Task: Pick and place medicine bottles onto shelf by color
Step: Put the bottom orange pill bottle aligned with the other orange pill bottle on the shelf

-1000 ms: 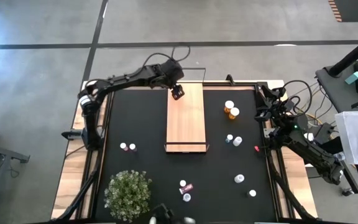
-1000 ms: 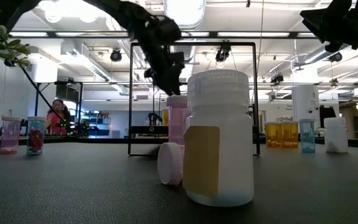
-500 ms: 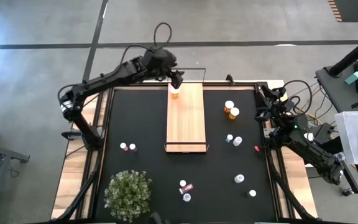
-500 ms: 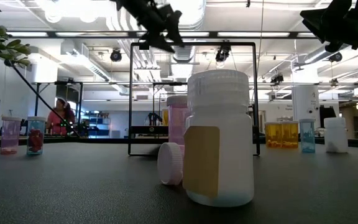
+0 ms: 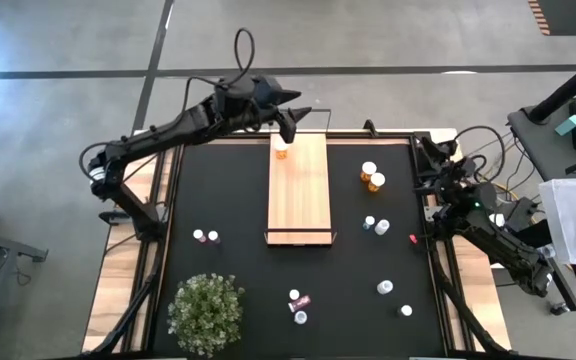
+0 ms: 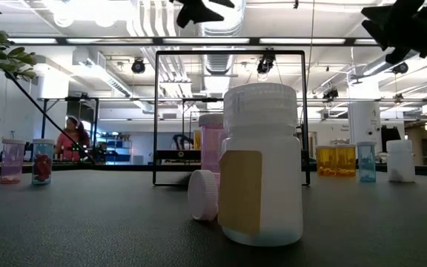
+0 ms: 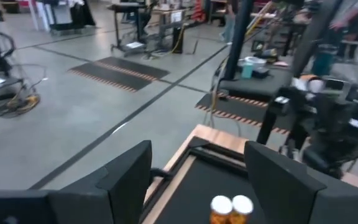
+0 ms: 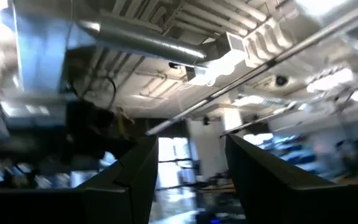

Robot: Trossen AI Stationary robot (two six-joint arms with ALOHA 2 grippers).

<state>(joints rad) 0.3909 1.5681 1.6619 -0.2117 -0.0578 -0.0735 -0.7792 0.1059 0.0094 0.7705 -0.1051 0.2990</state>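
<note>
The left end effector (image 5: pixel 290 122) hung above the shelf's (image 5: pixel 299 195) far end, fingers wide and empty; an orange bottle (image 5: pixel 282 150) stood there. The right end effector (image 8: pixel 186 186), parted and empty, waited at the counter's right edge

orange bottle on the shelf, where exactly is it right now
In the high view the orange bottle stands alone at the far end of the shelf, near its left corner, just below the open left gripper.

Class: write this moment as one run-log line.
left gripper: open, empty, above far end of light wooden shelf | orange-amber white-capped bottle: standing on shelf's far end | right gripper: open, empty, parked at right table edge
</note>
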